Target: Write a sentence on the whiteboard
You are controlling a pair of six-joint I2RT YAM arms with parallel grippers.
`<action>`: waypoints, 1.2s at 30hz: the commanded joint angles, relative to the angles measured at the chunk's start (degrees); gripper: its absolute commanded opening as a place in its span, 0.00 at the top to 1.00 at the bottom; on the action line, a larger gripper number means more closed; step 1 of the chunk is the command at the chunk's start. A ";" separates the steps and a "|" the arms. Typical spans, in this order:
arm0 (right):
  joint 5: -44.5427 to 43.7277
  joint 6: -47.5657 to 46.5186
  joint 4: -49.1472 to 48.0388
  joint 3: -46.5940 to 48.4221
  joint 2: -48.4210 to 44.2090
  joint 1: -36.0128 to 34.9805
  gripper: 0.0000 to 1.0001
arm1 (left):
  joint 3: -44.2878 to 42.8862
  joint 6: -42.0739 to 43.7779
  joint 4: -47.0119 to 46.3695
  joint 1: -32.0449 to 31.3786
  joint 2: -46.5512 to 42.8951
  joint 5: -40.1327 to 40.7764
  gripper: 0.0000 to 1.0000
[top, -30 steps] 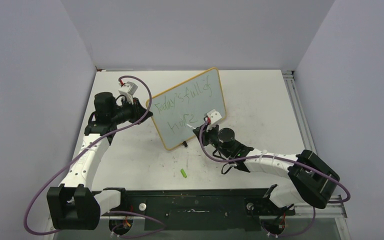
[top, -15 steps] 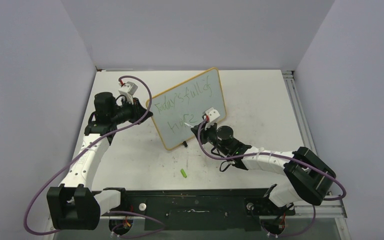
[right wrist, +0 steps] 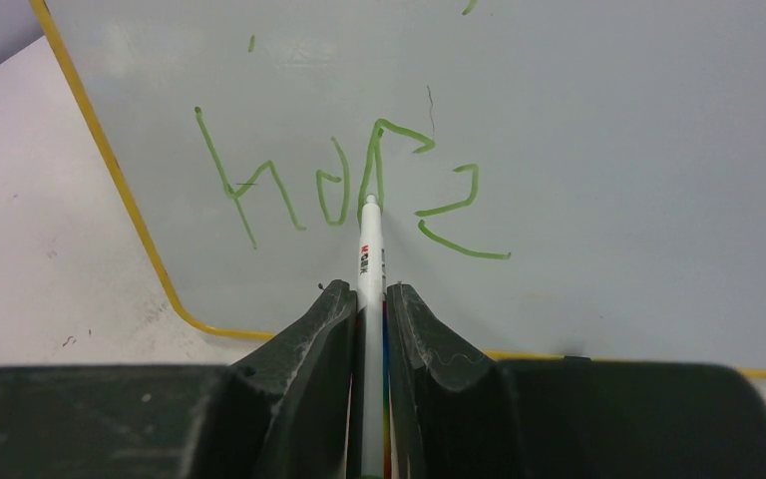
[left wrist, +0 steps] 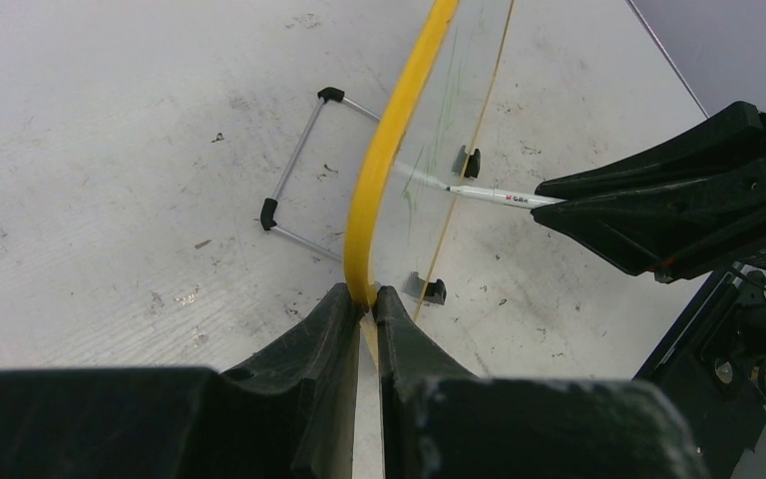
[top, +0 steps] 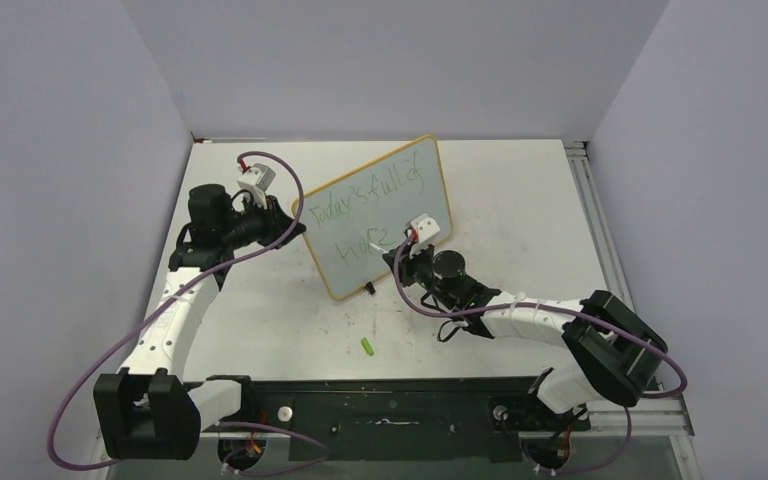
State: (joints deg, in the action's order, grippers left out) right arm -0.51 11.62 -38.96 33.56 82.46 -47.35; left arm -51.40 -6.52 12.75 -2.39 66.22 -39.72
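Whiteboard [top: 390,215], one in number, stands upright on its long edge near the middle of the one white table [top: 520,210], turned at an angle so that its written face looks toward the right arm. It has a thin yellow frame. Two arms reach it, one from each side. The left hand [left wrist: 364,299] is closed on the yellow frame at the board's left edge, one finger on each face. The right hand [right wrist: 369,294] is closed on a single white marker [right wrist: 369,249], which runs straight out between its two fingers. The marker's tip touches the board at the foot of the third letter of the lower word. The sentence [right wrist: 227,180] is in thin green strokes on the board's face, in two lines: three words slant along the upper line, and one word sits below them toward the lower left corner. Behind the board, the left wrist view shows one thin wire stand [left wrist: 299,170] with two black corners lying on the table. Two small black feet [left wrist: 429,289] sit at the board's lower edge. One small green object [top: 368,346] lies alone on the table, well apart from the board, nearer the arm bases.
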 commanded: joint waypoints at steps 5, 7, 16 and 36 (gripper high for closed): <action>-1.23 0.34 -4.17 2.55 1.23 0.88 0.95 | -0.64 1.25 3.07 -1.12 0.58 -1.75 1.00; -1.51 0.42 -4.29 2.56 1.35 1.00 0.95 | -0.61 1.25 3.07 -1.14 0.59 -1.79 1.00; -3.15 0.34 -3.98 2.80 0.38 2.22 0.95 | -0.63 1.25 3.07 -1.17 0.49 -1.98 1.00; -4.04 -0.37 -2.96 3.74 -1.57 3.84 0.95 | -0.55 1.16 3.07 -1.21 0.29 -2.13 1.00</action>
State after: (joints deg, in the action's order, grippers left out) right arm -1.26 11.84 -39.81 35.16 82.87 -44.64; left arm -51.40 -6.15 12.78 -2.44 66.22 -39.66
